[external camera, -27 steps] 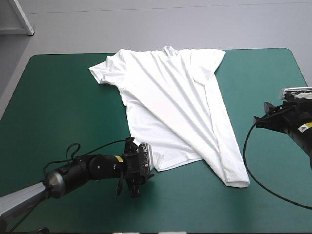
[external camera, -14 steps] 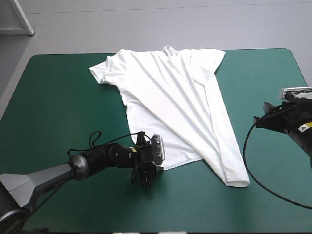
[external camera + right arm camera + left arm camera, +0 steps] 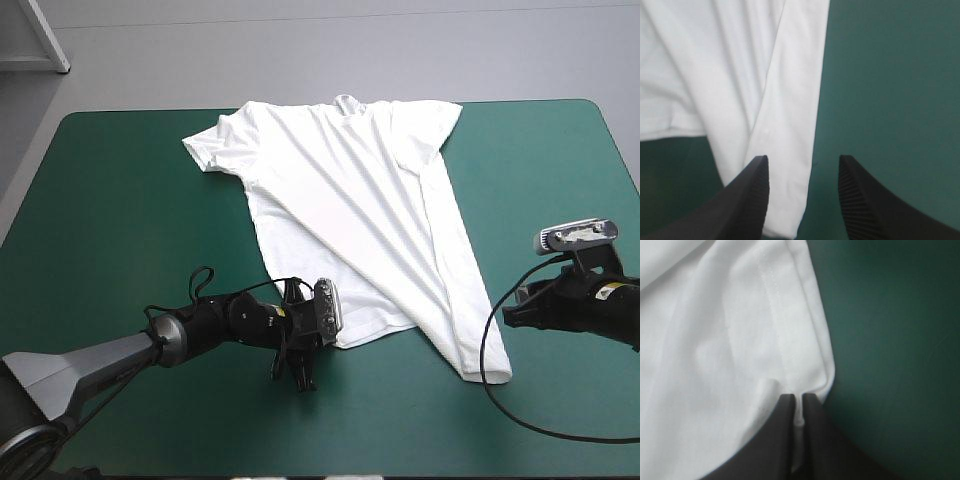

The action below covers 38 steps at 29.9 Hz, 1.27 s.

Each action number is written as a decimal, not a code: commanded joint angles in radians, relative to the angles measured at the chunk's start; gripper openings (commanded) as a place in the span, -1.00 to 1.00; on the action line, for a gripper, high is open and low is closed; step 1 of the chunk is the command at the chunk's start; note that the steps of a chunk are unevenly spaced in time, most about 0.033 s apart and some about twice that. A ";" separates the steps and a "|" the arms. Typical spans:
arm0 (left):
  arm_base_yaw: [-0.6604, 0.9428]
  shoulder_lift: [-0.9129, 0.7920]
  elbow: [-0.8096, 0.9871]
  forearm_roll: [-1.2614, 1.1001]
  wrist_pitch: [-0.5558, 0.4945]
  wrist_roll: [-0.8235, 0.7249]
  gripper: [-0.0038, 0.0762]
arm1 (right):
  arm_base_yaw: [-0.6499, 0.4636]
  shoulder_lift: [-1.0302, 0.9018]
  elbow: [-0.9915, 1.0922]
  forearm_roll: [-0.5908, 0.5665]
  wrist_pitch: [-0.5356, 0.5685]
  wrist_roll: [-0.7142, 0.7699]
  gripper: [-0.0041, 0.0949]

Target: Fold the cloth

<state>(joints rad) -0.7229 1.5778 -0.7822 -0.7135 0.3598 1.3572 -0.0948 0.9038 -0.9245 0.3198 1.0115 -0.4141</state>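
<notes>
1. We see the table (image 3: 110,230) with its teal-green cover filling most of the high view, its far edge near the top of the frame.
2. The T-shirt (image 3: 340,210) lies spread flat on the cover, right of the frame's centre. Its collar (image 3: 345,101) points to the far edge at top centre. Its long axis slants from there down to the lower right of the frame.
3. One short sleeve (image 3: 205,148) sticks out toward the upper left. The other side of the T-shirt is folded over on a diagonal, so the body narrows to a tapered end (image 3: 487,372) at the lower right.
4. The left gripper (image 3: 799,400) comes in from the lower left of the high view. In the left wrist view we see its black fingers (image 3: 777,440) pinched all but together, with a thin ridge of white fabric at the stitched hem corner (image 3: 825,375) between them. Bare cover lies just beside that corner.
5. The right gripper (image 3: 802,160) sits at the right of the high view, near the tapered end. In its wrist view the two black fingers stand well apart, holding nothing. One finger is over the white strip and the other is over bare cover.
</notes>
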 commanded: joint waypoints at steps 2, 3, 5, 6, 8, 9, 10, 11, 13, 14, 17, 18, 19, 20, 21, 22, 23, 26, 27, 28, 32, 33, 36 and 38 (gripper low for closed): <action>0.015 -0.053 0.001 0.231 0.053 -0.276 -0.86 | -0.005 0.032 -0.022 0.026 0.072 0.001 -0.08; 0.019 -0.071 0.001 0.283 0.070 -0.325 -0.86 | -0.005 0.041 -0.011 0.030 0.083 0.008 -0.07; 0.032 -0.110 0.001 0.382 0.113 -0.427 -0.86 | -0.005 0.065 0.044 0.052 0.078 0.008 -0.06; 0.042 -0.125 0.001 0.415 0.136 -0.470 -0.86 | -0.005 0.074 0.070 0.067 0.069 0.008 -0.06; 0.063 -0.157 0.001 0.464 0.180 -0.521 -0.86 | -0.005 0.095 0.140 0.088 0.046 -0.004 -0.06; 0.073 -0.170 0.001 0.483 0.196 -0.535 -0.86 | -0.005 0.101 0.168 0.093 0.035 -0.011 -0.06; 0.077 -0.177 0.001 0.487 0.211 -0.544 -0.86 | -0.005 0.105 0.193 0.100 0.018 -0.016 -0.06; 0.087 -0.187 0.001 0.492 0.232 -0.544 -0.86 | -0.003 0.105 0.225 0.105 -0.001 -0.018 -0.06; 0.096 -0.193 0.001 0.497 0.264 -0.544 -0.86 | 0.016 0.106 0.257 0.092 -0.042 -0.018 -0.06; 0.098 -0.195 0.001 0.500 0.281 -0.544 -0.86 | 0.033 0.106 0.269 0.070 -0.066 -0.004 -0.06; 0.098 -0.198 0.001 0.517 0.323 -0.544 -0.86 | 0.090 0.107 0.302 0.048 -0.140 0.036 -0.06; 0.098 -0.198 0.001 0.522 0.330 -0.544 -0.86 | 0.104 0.113 0.309 0.059 -0.157 0.041 -0.06; 0.098 -0.198 0.001 0.527 0.330 -0.544 -0.86 | 0.123 0.123 0.316 0.073 -0.170 0.046 -0.06; 0.098 -0.198 0.001 0.531 0.330 -0.544 -0.86 | 0.142 0.140 0.321 0.078 -0.177 0.061 -0.06; 0.098 -0.198 0.001 0.531 0.330 -0.544 -0.86 | 0.157 0.162 0.320 0.063 -0.177 0.075 -0.06; 0.098 -0.198 0.001 0.531 0.330 -0.544 -0.86 | 0.174 0.186 0.320 0.046 -0.177 0.079 -0.06; 0.098 -0.198 0.001 0.531 0.330 -0.544 -0.86 | 0.184 0.210 0.320 0.034 -0.184 0.089 -0.06; 0.098 -0.198 0.001 0.531 0.330 -0.544 -0.86 | 0.193 0.267 0.320 0.012 -0.205 0.111 -0.07; 0.098 -0.198 0.001 0.533 0.330 -0.544 -0.86 | 0.193 0.283 0.320 0.005 -0.205 0.111 -0.08; 0.098 -0.198 0.001 0.533 0.330 -0.544 -0.86 | 0.193 0.295 0.320 -0.003 -0.205 0.111 -0.10; 0.098 -0.198 0.001 0.536 0.308 -0.544 -0.86 | 0.193 0.327 0.320 -0.031 -0.184 0.104 -0.49; 0.098 -0.198 0.001 0.534 0.306 -0.547 -0.86 | 0.193 0.327 0.320 -0.037 -0.182 0.100 -0.68; 0.098 -0.198 0.001 0.536 0.293 -0.585 -0.86 | 0.193 0.323 0.318 -0.034 -0.186 0.098 -0.92; 0.098 -0.198 0.001 0.536 0.290 -0.599 -0.86 | 0.193 0.313 0.312 -0.033 -0.203 0.098 -0.91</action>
<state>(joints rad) -0.6277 1.4093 -0.7616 -0.1733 0.6776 0.7915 0.0930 1.2189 -0.6051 0.2674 0.8339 -0.3068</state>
